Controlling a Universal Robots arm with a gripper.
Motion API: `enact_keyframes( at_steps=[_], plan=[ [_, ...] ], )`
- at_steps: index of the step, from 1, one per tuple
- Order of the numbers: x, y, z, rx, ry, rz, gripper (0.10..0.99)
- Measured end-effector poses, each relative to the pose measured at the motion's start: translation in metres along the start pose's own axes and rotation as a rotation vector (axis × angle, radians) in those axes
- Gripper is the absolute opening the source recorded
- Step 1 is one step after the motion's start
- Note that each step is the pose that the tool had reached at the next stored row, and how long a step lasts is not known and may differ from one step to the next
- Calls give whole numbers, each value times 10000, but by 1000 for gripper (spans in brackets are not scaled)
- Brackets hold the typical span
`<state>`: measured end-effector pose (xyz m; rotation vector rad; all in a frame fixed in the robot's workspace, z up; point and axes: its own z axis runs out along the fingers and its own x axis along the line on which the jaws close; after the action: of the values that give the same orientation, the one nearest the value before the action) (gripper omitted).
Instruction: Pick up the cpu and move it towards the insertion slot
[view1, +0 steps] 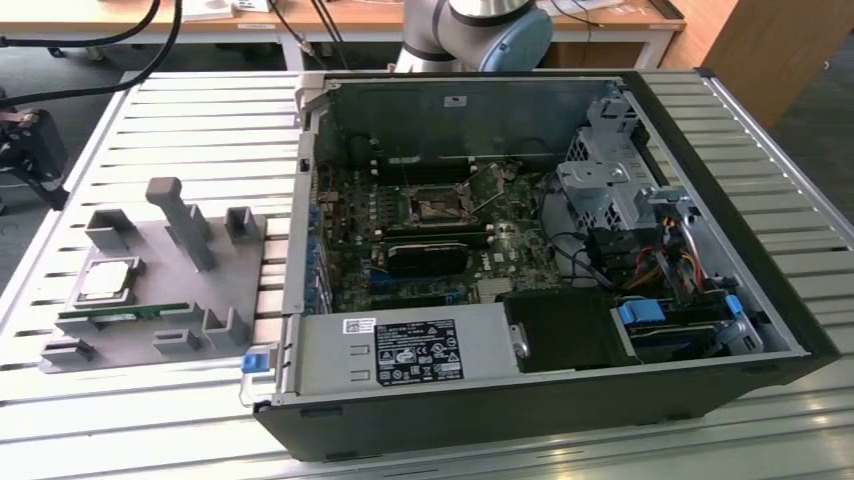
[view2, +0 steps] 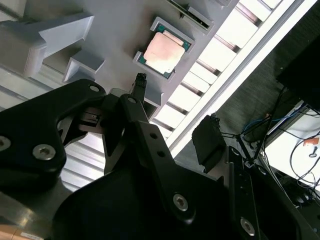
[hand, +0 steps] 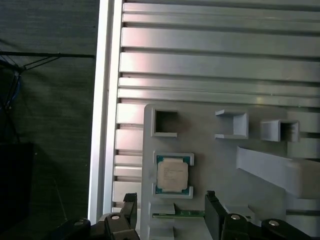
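Robotics lab: slatted aluminium bench (view1: 200, 110), open computer case (view1: 761, 240), cable-strewn desks (view1: 614, 18) behind.

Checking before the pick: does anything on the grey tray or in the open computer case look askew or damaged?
Nothing stands out. The silvery square cpu lies flat in its recess on the grey plastic tray, the green memory stick beside it, and the metal-framed insertion slot looks intact.

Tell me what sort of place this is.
Likely a robotics lab bench for computer assembly: an open computer case lies on a slotted metal table, a grey tray beside it holds the cpu, and a robot arm stands behind.
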<state>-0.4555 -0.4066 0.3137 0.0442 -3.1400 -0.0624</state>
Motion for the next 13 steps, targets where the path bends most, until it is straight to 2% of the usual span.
enact_keyframes(
  at_steps=[13],
  plan=[
    [0,-2,53,0,0,0,647]
  ],
)
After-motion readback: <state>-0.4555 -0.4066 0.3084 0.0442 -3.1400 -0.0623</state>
